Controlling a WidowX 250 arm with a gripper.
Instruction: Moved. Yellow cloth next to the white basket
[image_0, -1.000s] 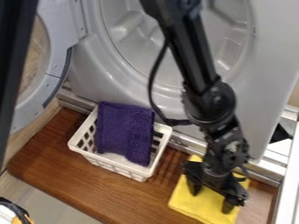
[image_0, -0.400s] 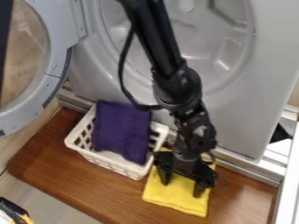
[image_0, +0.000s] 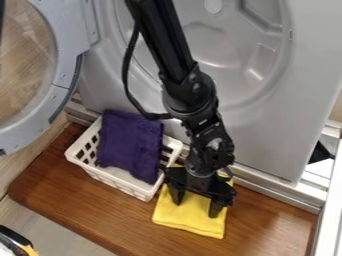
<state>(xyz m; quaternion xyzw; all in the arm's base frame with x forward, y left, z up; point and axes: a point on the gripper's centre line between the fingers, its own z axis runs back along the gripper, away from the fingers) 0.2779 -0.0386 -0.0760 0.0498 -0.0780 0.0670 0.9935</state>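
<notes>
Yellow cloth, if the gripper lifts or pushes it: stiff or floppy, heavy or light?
Likely floppy: the yellow cloth looks like soft fabric, so its edges should droop. Probably light, since it lies low and flat. Pushed across the wooden surface, it may bunch up.

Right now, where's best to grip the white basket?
Likely the white basket by its short rim at view left, from straight above, fingers straddling the wall: it's thin there, and the purple cloth leaves that edge bare.
</notes>
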